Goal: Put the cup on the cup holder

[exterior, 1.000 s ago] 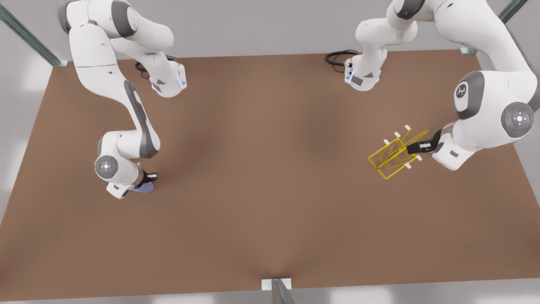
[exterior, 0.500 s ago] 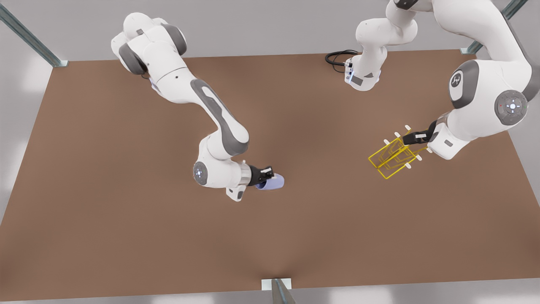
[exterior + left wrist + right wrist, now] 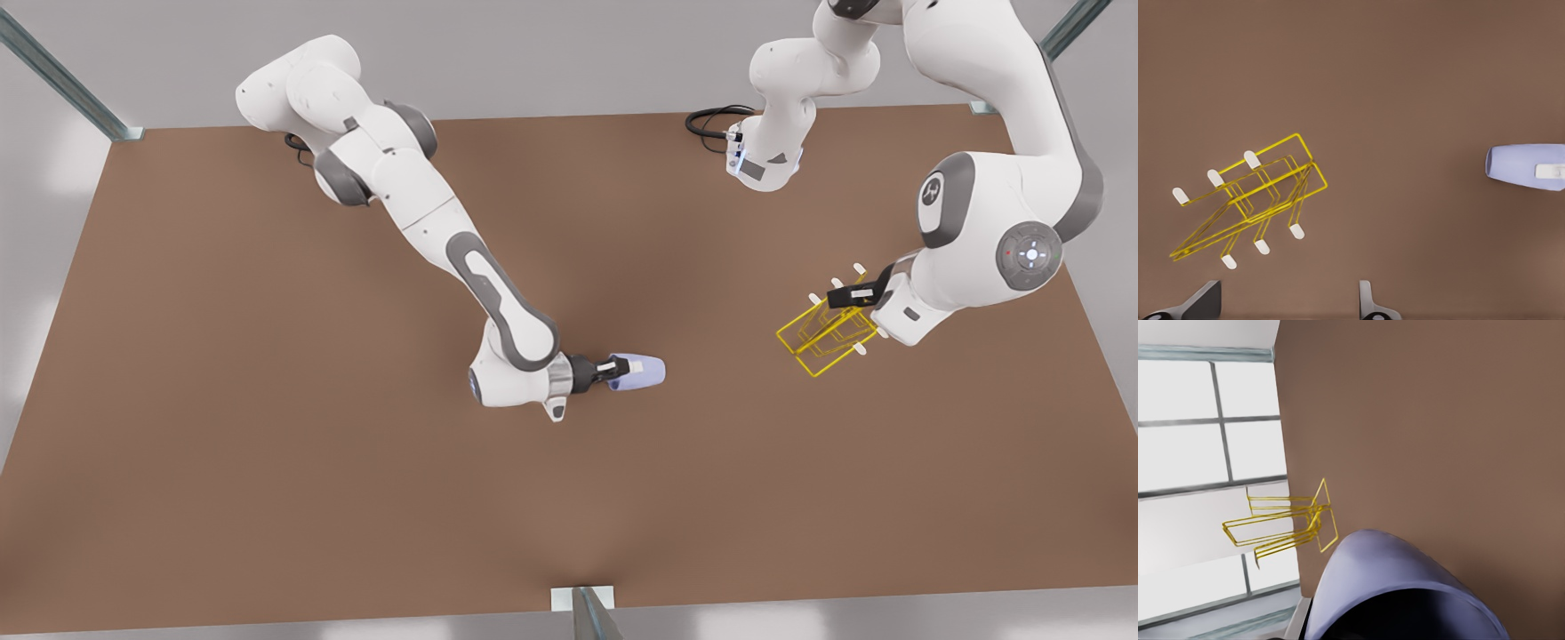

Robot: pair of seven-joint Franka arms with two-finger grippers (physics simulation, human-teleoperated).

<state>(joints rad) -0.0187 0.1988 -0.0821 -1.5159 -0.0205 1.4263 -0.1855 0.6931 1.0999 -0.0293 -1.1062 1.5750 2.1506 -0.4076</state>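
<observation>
Cup (image 3: 642,371): small lavender-blue tapered tumbler, no handle; lying horizontal above the table's middle, narrow end toward the front view's right, wide end clamped between gripper fingers.
Cup holder (image 3: 822,336): thin yellow wire rack, rectangular base, slanted prongs with white caps; on the table at the front view's right, well apart from the cup.

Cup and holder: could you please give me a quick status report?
Right claw shut on the cup, carried sideways above the table. Left claw open over the cup holder. Bare table between them.

Yellow cup holder (image 3: 1251,200) on brown table (image 3: 1405,80), lavender cup (image 3: 1525,167) well apart.
</observation>
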